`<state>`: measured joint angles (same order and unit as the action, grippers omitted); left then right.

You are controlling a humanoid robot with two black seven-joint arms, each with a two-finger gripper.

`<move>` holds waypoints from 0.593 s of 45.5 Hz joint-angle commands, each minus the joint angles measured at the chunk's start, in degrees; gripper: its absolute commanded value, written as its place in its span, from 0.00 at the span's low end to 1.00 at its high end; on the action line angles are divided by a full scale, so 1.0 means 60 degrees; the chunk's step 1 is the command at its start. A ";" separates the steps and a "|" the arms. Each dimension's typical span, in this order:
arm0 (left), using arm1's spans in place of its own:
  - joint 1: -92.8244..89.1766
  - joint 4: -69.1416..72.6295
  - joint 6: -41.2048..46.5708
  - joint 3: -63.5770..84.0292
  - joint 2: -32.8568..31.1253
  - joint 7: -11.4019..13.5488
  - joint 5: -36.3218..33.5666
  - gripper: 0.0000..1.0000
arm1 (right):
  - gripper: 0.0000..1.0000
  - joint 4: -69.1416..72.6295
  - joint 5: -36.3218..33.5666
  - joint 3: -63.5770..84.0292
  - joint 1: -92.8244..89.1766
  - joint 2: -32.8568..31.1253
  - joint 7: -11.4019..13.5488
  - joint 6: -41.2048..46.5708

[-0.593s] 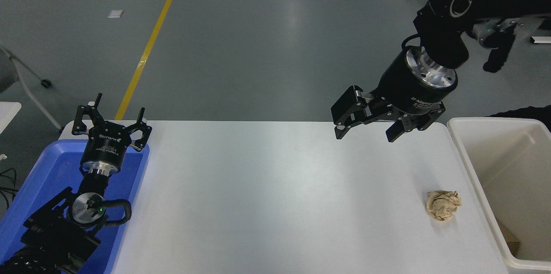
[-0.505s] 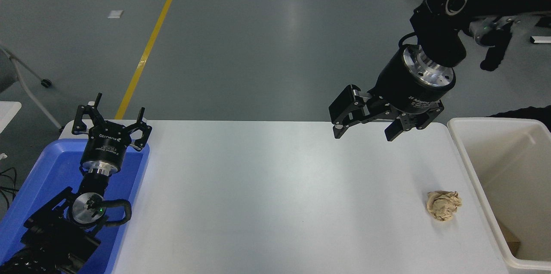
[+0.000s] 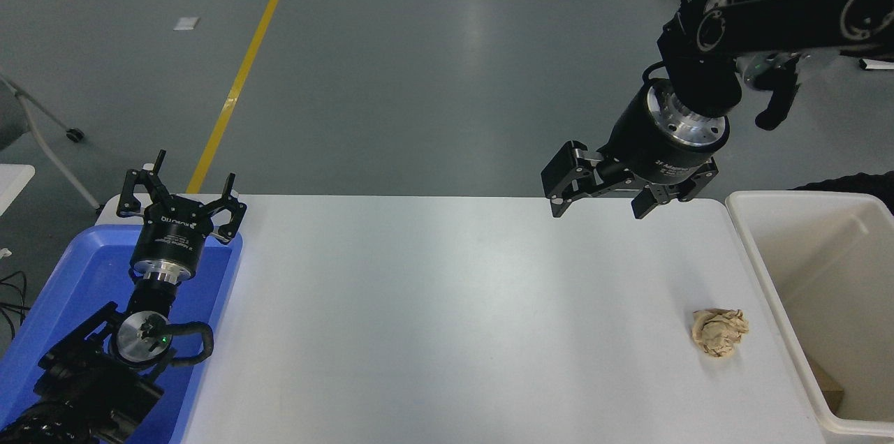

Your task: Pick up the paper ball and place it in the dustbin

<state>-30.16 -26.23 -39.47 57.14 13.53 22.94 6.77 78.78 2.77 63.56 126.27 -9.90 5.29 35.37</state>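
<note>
Head view: right gripper (image 3: 599, 205) spread, empty, poised above the table's far edge. Paper ball (image 3: 719, 332) lies nearer the camera and right of it, beside the dustbin (image 3: 761, 269). Approach step; next, descend over the ball. Left gripper (image 3: 180, 205) parked, spread.

Paper balls: one paper ball (image 3: 719, 332) is counted, at the near right of the worktop (image 3: 447, 318).
Dustbins: one dustbin (image 3: 761, 269) is counted, at the right edge.
Trays: one blue tray (image 3: 63, 290) is counted, at the left.
Grippers: two are counted, the left gripper (image 3: 181, 203) and the right gripper (image 3: 599, 205).
Worktops: one is counted.
</note>
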 commanded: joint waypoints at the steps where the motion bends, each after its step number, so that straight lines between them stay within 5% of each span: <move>1: 0.0001 0.0007 0.0002 -0.0001 0.0001 0.0000 0.0000 1.00 | 1.00 -0.1043 0.1954 0.0013 -0.1823 -0.0911 -0.0017 -0.0562; 18: 0.0001 0.0007 0.0002 -0.0001 0.0001 0.0000 0.0000 1.00 | 1.00 -0.2479 0.5059 -0.1494 -0.5734 -0.3797 -0.0120 -0.1778; 27: 0.0001 -0.0008 0.0002 -0.0001 0.0001 0.0000 0.0000 1.00 | 1.00 -0.2670 0.6013 -0.2857 -0.7288 -0.4501 -0.0120 -0.1866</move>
<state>-30.15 -26.22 -39.45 57.13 13.53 22.94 6.76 65.52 30.64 54.65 94.78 -30.48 4.66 26.19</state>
